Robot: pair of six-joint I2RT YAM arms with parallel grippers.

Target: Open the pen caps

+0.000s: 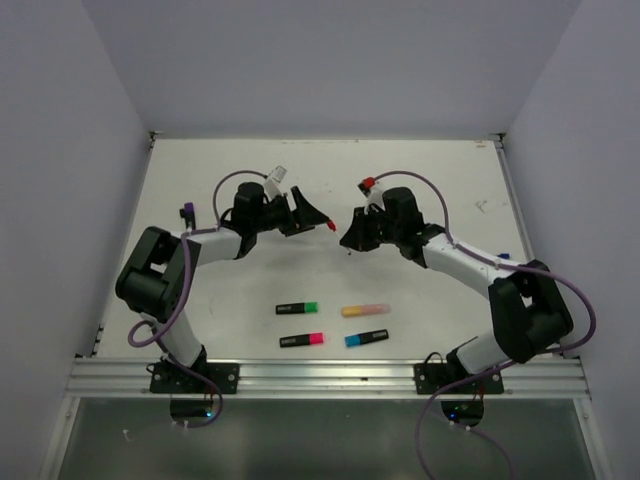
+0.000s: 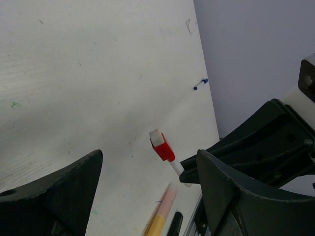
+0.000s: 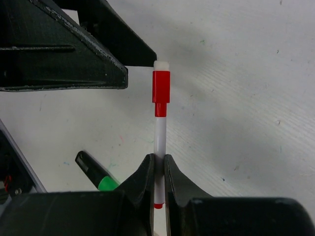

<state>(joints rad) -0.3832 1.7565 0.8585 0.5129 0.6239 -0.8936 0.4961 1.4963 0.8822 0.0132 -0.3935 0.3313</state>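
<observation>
The right claw (image 3: pixel 157 167) is shut tight on the white pen (image 3: pixel 161 130). It pinches the thin barrel low down, so most of the pen sticks out past its tips, up in the air above the table (image 1: pixel 420 170). The red cap (image 3: pixel 161 88) sits on the far end of that pen, the end that points away from the right claw and toward the left claw (image 1: pixel 306 214). The left claw is wide open and has hold of nothing. From its own camera the cap shows right at its mouth, between the two fingers. One finger (image 3: pixel 133 49) comes just beside the white tip of the cap, but I cannot tell if it touches. The pen runs in a straight line from one claw to the other, so I think the cap should be pulled along that line, straight away from the right claw. The left arm is the one closer to the cap. Four fat highlighters (image 1: pixel 297 308) lie flat on the table, well apart from the white pen, on the side by the arm bases, all with caps on.
</observation>
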